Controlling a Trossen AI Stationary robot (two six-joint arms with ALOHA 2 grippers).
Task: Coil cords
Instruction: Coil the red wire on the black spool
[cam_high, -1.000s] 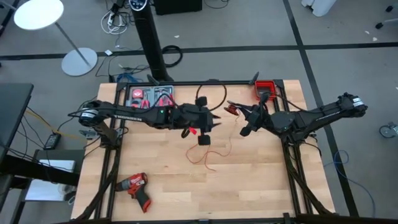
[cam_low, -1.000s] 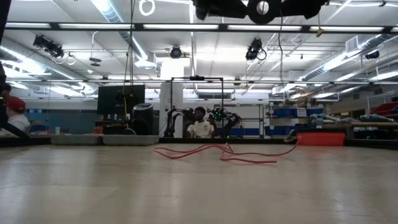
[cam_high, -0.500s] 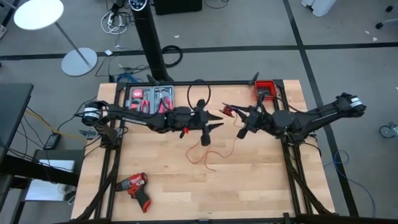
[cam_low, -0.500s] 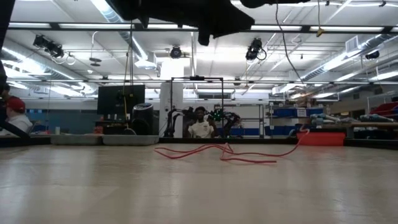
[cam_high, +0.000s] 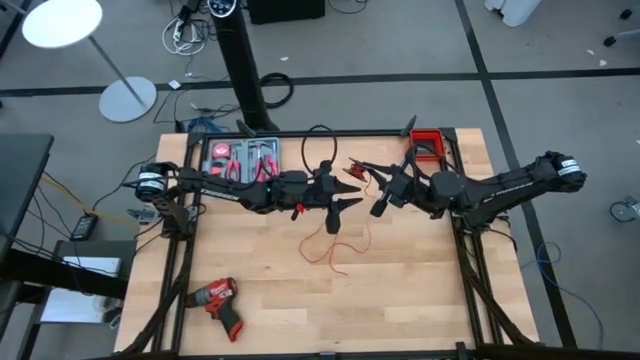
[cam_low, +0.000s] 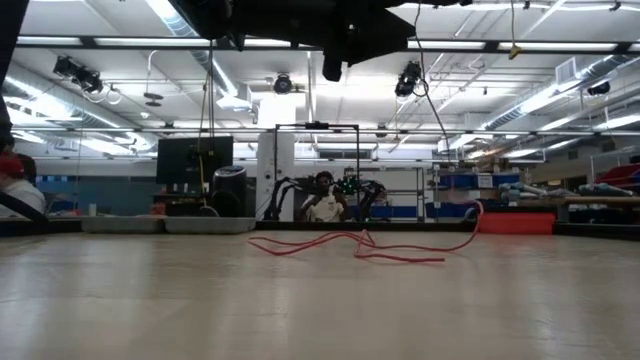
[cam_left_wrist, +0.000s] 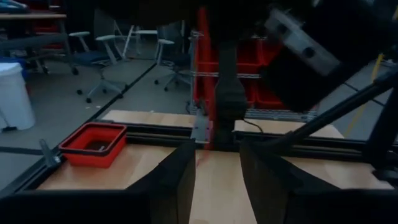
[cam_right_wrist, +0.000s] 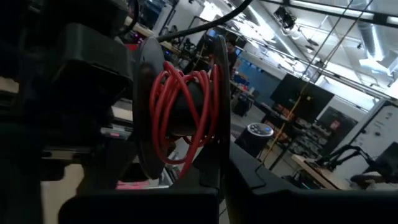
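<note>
Since the earlier frames, both arms have shifted only a little, and the left gripper (cam_high: 345, 193) is showing its fingers spread wider than a second ago, with bare wood visible between them in the left wrist view. The red wire (cam_high: 337, 243) is hanging down in that gap, not pinched by either finger (cam_left_wrist: 176, 180); it is running up to a dark body above the fingers. The black cable (cam_high: 318, 148) is arching as a loop just behind the left gripper, over the table's rear rail.

The right gripper (cam_high: 383, 196) is facing the left one from close by, fingers pressed together. Directly ahead of them, the right wrist view is showing a black spool (cam_right_wrist: 180, 118) with several turns of red wire wound on its core and one strand hanging off it.

Below both grippers, the loose remainder of the red wire is lying in thin, irregular loops on the wooden table (cam_high: 420, 290), one end rising toward the arms.

The loops on the table are lying much as they did in the earlier frames.
</note>
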